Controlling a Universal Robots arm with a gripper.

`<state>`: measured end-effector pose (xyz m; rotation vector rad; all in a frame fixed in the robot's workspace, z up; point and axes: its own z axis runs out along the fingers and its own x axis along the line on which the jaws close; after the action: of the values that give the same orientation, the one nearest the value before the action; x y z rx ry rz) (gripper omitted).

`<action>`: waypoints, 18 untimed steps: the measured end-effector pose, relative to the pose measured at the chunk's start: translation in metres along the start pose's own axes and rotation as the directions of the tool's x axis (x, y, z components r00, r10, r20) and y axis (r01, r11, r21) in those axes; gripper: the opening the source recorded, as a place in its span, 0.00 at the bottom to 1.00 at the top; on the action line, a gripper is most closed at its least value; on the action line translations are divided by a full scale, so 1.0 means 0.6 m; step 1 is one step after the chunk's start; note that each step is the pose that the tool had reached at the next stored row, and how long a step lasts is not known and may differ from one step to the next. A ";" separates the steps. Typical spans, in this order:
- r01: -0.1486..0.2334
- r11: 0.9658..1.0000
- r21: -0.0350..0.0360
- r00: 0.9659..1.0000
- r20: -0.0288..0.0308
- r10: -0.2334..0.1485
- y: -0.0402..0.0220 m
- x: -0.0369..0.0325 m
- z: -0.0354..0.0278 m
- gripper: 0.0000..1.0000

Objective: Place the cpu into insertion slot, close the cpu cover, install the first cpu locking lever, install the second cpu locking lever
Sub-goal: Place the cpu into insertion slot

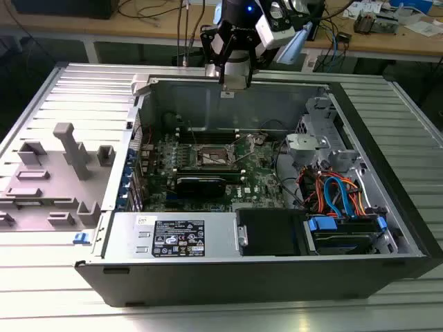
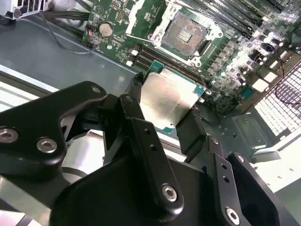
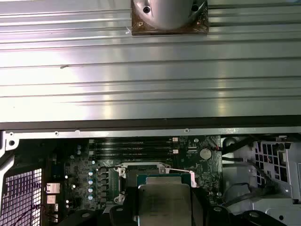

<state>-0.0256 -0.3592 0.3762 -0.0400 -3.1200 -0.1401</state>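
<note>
Hanging over case (image 1: 277, 280) (rear edge), fingers (image 2: 190, 134) clamping cpu (image 2: 168, 100)

A ribbed metal table (image 1: 41, 273) carries an open computer case (image 1: 242, 280) and grey fixture (image 1: 48, 190).

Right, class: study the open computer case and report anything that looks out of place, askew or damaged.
Nothing stands out. The cpu is held by its edges in the gripper above the motherboard, and the insertion slot lies open and empty, with no visible damage.
</note>
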 end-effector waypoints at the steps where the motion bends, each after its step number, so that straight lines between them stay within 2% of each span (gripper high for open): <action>1: 0.000 1.000 0.000 1.000 0.000 0.000 0.000 0.000 0.000 0.55; 11: 0.000 1.000 0.000 1.000 0.000 0.000 0.000 0.000 0.000 0.55; 15: 0.000 1.000 0.000 1.000 0.000 0.000 -0.007 0.000 0.000 0.55; 18: -0.022 1.000 0.001 1.000 0.002 0.022 -0.007 0.000 0.001 0.55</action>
<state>-0.0256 -0.3632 0.3750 -0.0743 -3.1204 -0.1383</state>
